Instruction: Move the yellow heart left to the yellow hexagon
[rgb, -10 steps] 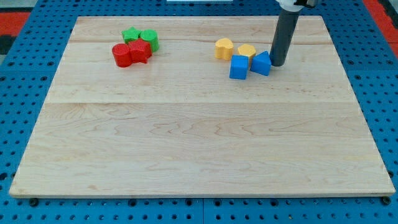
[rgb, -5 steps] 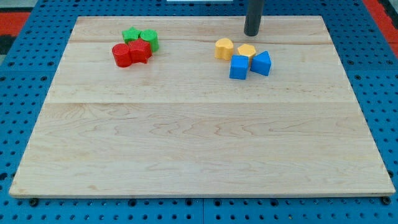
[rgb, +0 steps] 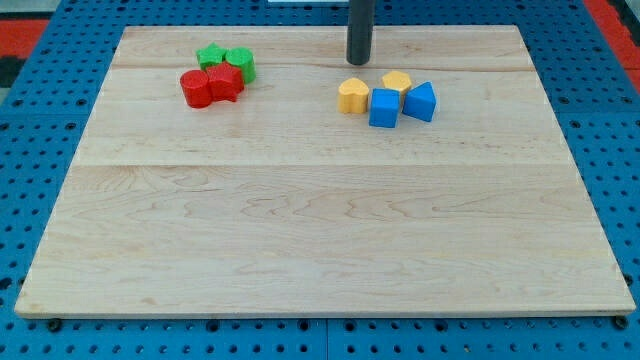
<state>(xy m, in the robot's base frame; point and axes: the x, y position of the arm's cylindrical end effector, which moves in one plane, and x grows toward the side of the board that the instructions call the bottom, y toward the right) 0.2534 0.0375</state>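
My tip (rgb: 358, 60), a bare rod holding nothing, has slid left and now stands just above the yellow heart (rgb: 351, 96), which got nudged down-left, leaving it left of the yellow hexagon (rgb: 397, 82), beside the blue cube (rgb: 384, 108).

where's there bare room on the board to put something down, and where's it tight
The whole lower half of the board is bare, as is the strip between the two clusters. It is crowded at the view's top left around the red blocks and green blocks, and at top right around the yellow heart, yellow hexagon, blue blocks and my tip.
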